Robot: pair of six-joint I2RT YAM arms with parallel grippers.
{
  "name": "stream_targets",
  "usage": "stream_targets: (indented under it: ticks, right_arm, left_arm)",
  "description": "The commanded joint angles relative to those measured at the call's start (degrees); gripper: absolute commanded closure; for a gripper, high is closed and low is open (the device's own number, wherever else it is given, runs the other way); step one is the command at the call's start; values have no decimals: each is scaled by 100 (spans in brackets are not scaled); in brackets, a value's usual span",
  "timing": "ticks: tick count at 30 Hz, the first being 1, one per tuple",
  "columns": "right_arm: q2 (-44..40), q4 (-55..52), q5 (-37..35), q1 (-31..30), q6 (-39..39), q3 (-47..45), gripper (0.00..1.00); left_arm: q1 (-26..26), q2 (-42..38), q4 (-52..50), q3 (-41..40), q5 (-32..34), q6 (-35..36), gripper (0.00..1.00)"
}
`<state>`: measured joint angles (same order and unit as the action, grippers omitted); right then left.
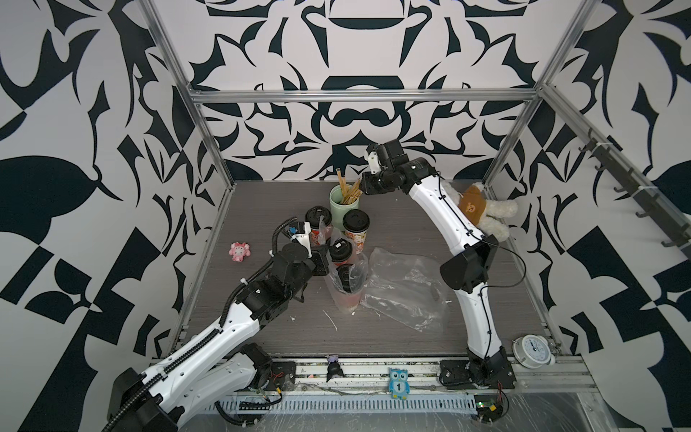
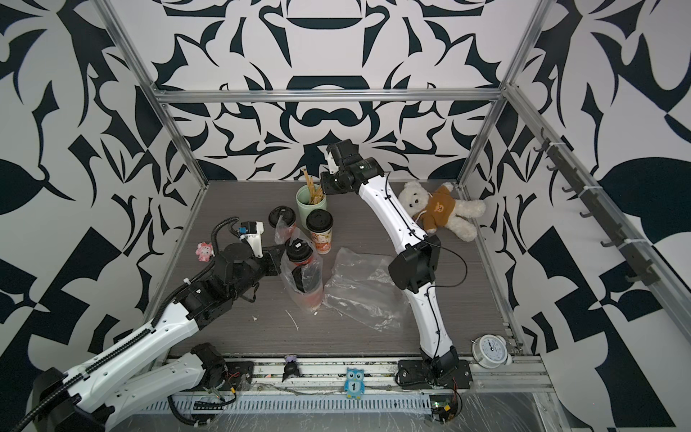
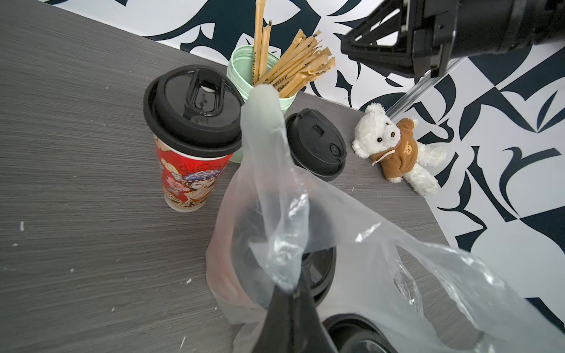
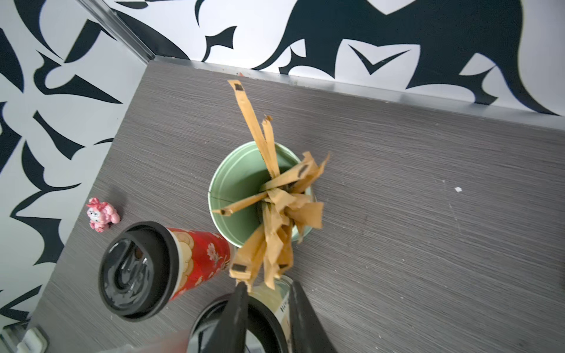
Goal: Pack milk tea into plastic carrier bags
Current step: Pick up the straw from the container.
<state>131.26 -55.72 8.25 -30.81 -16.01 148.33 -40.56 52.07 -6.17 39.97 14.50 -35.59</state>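
Milk tea: two cups (image 1: 341, 251) stood on the worktop (image 1: 261, 224) in a bag (image 1: 362, 267), its handle pinched by the left gripper (image 3: 292, 290); two more (image 1: 356, 224) stood farther back. Right gripper (image 4: 267, 290) hung spread over the stick cup (image 4: 244, 183).

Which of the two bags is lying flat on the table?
The bag beside the right arm: it lies flat and crumpled. The other bag stands upright around cups, pinched by the left gripper.

Right pincer (image 4: 268, 285), jaws apart, hangs beside wrapped sticks (image 4: 276, 211) in a green cup (image 4: 234, 182).
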Motion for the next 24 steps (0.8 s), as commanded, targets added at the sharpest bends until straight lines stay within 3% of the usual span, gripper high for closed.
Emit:
stream_targets:
  ticks: [1, 5, 8, 24]
  right_arm:
    - [-123, -205, 66, -104, 138, 410, 57]
    - [-136, 25, 118, -163, 134, 263, 40]
    - [-62, 135, 107, -184, 143, 271, 34]
    - [500, 1032, 241, -189, -28, 267, 42]
  left_arm:
    - [21, -118, 116, -24, -51, -20, 100]
    - [21, -136, 101, -22, -32, 17, 100]
    - [22, -136, 82, -20, -35, 22, 100]
    - [21, -188, 103, -89, 45, 17, 100]
